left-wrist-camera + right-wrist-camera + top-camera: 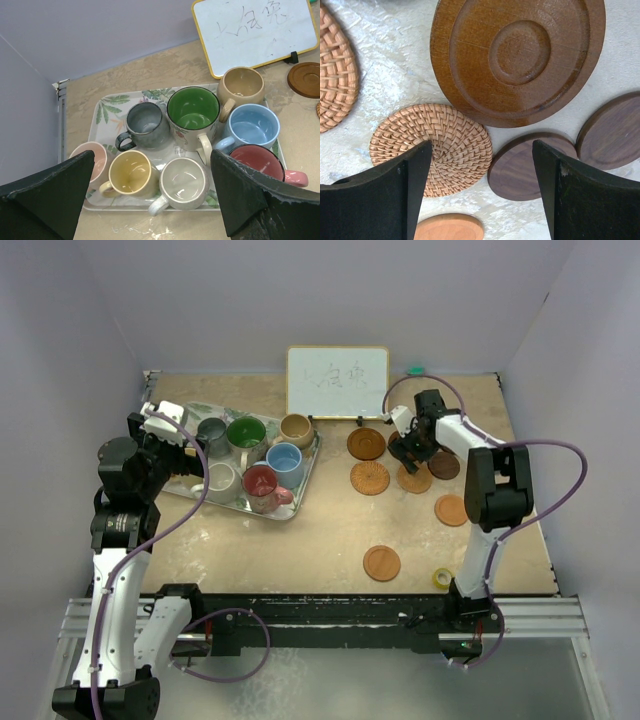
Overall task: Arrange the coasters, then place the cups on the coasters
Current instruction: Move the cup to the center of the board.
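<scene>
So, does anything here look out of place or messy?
Nothing spilled or broken. The coasters lie scattered unevenly, and a small yellow tape roll sits by the right arm's base, matching neither cups nor coasters.

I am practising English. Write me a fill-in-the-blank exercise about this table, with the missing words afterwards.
All eight cups stand in the leaf-patterned ____.
The open right gripper hovers above a woven ____.
The small tape roll is ____.
Missing words: tray; coaster; yellow.

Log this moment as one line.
left claw: open, over tray of mugs | right claw: open, above coasters | mugs on coasters: none
</scene>
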You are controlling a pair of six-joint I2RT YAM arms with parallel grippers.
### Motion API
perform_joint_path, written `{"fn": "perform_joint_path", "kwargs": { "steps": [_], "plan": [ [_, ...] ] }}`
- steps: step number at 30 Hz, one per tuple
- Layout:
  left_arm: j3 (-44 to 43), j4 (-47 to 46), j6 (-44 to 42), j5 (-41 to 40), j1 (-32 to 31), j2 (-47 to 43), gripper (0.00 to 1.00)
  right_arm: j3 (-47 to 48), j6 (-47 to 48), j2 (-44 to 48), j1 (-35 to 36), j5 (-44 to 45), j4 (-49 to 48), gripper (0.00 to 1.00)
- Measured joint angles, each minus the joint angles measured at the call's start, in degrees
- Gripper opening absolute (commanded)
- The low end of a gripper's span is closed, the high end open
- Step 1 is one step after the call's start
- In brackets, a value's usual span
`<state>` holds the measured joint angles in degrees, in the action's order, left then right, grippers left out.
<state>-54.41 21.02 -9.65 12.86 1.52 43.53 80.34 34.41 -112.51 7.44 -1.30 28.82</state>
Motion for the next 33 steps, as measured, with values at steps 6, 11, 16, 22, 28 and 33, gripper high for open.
{"fn": "perform_joint_path", "kwargs": {
  "steps": [6, 11, 16, 22, 28, 33],
  "plan": [
    [0.0, 0.0, 0.0, 0.02, 0.02, 0.0, 0.95, 0.46, -0.28, -0.37, 0.0, -0.37, 0.15, 0.83],
    [0.0, 0.0, 0.0, 0.02, 0.07, 0.0, 0.95, 0.46, -0.39, -0.37, -0.07, -1.01, 0.26, 0.83],
    [0.0, 0.0, 0.0, 0.07, 0.17, 0.0, 0.95, 0.44, -0.68, 0.07, -0.17, -1.53, 0.61, 0.83],
    [0.09, -0.07, 0.0, 0.5, 0.24, 0.0, 0.95, -1.16, -0.85, 5.38, -0.17, -1.84, 2.27, 0.84],
    [0.55, -0.28, 0.0, 1.51, 0.28, 0.07, 0.96, -3.43, -0.85, 13.05, -0.39, -1.68, 3.5, 0.84],
    [0.55, -0.11, 0.0, 3.32, 0.28, 1.01, 0.96, -7.89, -0.55, 17.11, -1.53, -1.57, 5.27, 0.83]
  ]
}}
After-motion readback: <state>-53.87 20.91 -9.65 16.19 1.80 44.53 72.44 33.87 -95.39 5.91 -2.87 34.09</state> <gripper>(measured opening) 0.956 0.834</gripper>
